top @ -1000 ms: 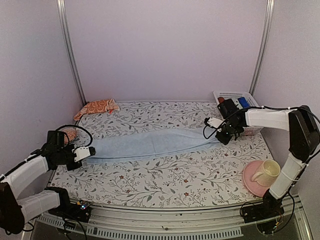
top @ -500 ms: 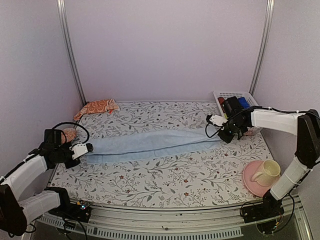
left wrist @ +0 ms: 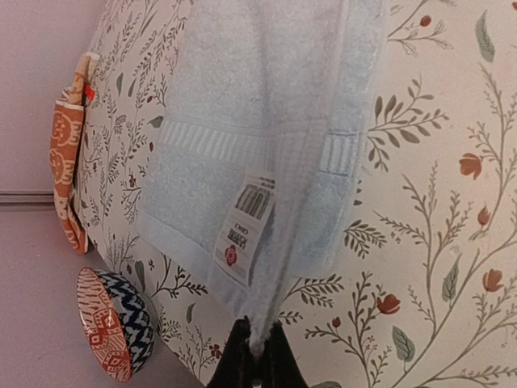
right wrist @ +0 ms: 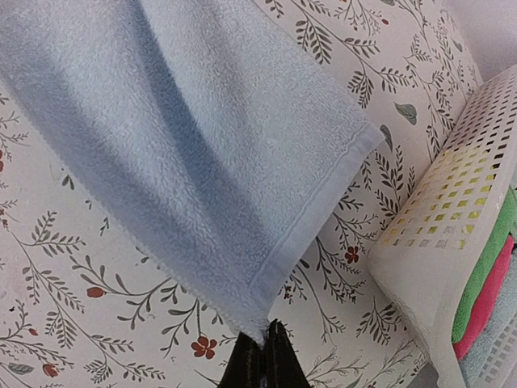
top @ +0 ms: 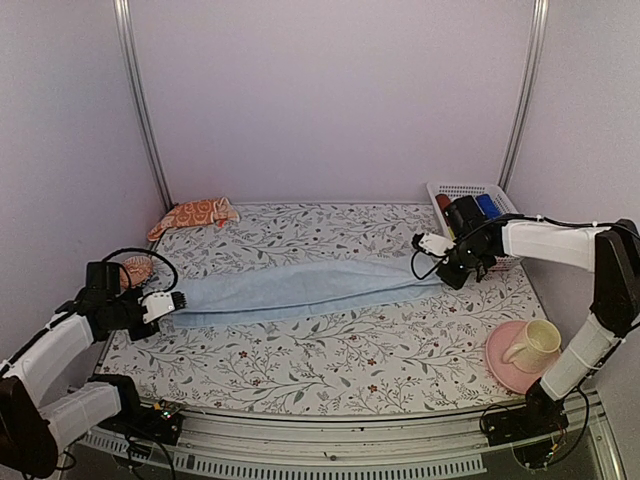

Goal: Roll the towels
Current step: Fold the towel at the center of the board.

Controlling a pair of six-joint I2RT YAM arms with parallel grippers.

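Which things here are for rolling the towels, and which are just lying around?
For the job: light blue towel, orange printed towel, left gripper, right gripper.
Just lying about: white basket, pink plate, cream mug, patterned bowl.

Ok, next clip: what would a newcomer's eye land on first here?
A blue towel lies stretched in a long band across the middle of the floral table. Each end is pinched by a shut gripper: the left gripper at the tagged end, the right gripper beside the white basket. An orange towel lies crumpled at the far left corner, and a cup sits on a pink plate near right.
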